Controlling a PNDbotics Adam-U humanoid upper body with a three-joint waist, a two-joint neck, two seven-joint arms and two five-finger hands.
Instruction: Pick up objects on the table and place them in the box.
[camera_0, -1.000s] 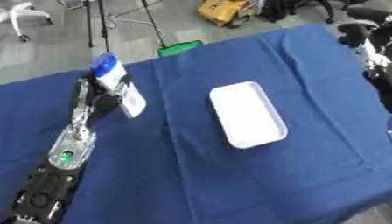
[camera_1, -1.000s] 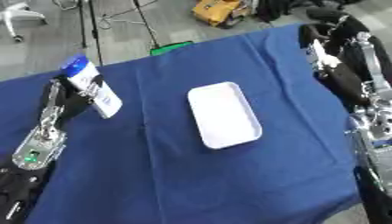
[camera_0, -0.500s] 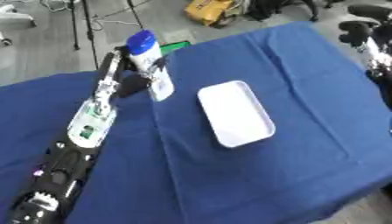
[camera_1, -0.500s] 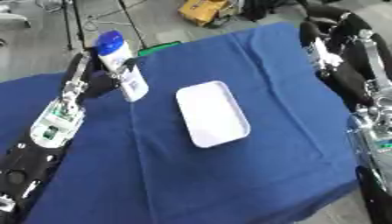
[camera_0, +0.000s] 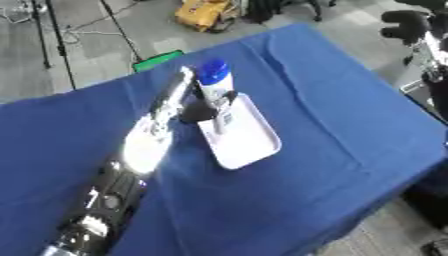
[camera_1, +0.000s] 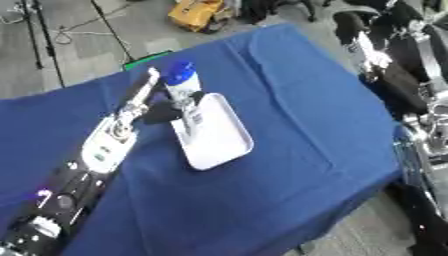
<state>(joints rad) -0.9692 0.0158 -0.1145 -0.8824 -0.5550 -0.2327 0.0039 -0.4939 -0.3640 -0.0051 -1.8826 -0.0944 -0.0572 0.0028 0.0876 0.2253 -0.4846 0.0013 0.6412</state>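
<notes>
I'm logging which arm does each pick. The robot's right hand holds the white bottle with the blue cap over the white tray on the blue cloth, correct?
Not quite: it is the left hand, not the right, that holds the white bottle with the blue cap over the white tray on the blue cloth. The left eye view shows that arm coming in from the lower left.

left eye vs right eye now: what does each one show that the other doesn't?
Only the left eye view: just the top of the right hand at the upper right corner, and very little of the arm below it.

Only the right eye view: the right arm running down the right edge, beside the table.

Both: the left hand holding the white bottle with a blue cap upright over the far end of the white box, on the blue tablecloth; a green item and a yellow object on the floor beyond.
</notes>
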